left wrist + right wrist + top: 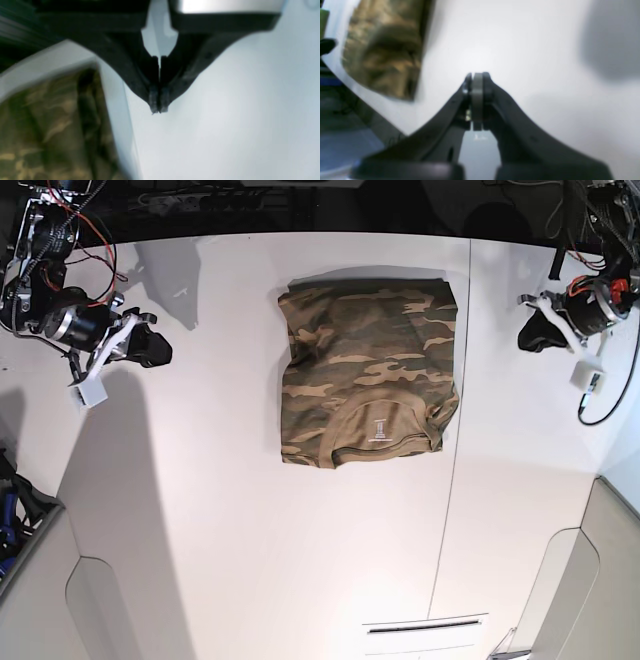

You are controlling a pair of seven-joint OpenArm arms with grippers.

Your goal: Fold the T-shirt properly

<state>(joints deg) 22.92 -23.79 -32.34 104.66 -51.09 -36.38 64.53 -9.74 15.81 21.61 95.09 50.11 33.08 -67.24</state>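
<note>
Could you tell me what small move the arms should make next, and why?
Probably just keep withdrawing to their rest pose: the T-shirt already lies as a compact folded rectangle on the table, and the left hand and right hand are shut, empty, well clear on either side.

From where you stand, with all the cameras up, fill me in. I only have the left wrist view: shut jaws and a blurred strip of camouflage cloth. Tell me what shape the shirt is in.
Observer: The T-shirt lies folded into a compact rectangle on the white table, collar side facing the camera's near edge.
Operator: Report the right arm.
Observer: The right gripper sits off to the shirt's side over bare table, jaws shut, holding nothing.
Operator: Confirm my own gripper's distance from the cloth.
Observer: The left gripper is apart from the shirt on the opposite side, also shut and empty.
</note>
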